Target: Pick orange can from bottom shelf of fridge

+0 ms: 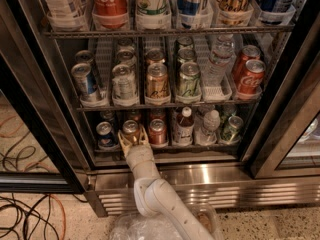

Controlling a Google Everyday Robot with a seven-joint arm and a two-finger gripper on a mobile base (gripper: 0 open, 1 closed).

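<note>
The fridge (35, 109) stands with its door open. On its bottom shelf (165, 146) the orange can (131, 128), dull orange-brown with a silver top, stands in the second lane from the left. My gripper (133, 136) reaches in from the front on a white arm. Its tan fingers (122, 140) stand on either side of the orange can's lower body, still apart. A blue can (105, 134) is just left of it and a redder can (157, 132) just right.
Further right on the bottom shelf are a small white-capped bottle (185, 126), a water bottle (210, 126) and a green can (231, 128). The middle rack (165, 104) of cans hangs close above. The steel base (210, 181) lies below. Cables (30, 219) lie on the floor at left.
</note>
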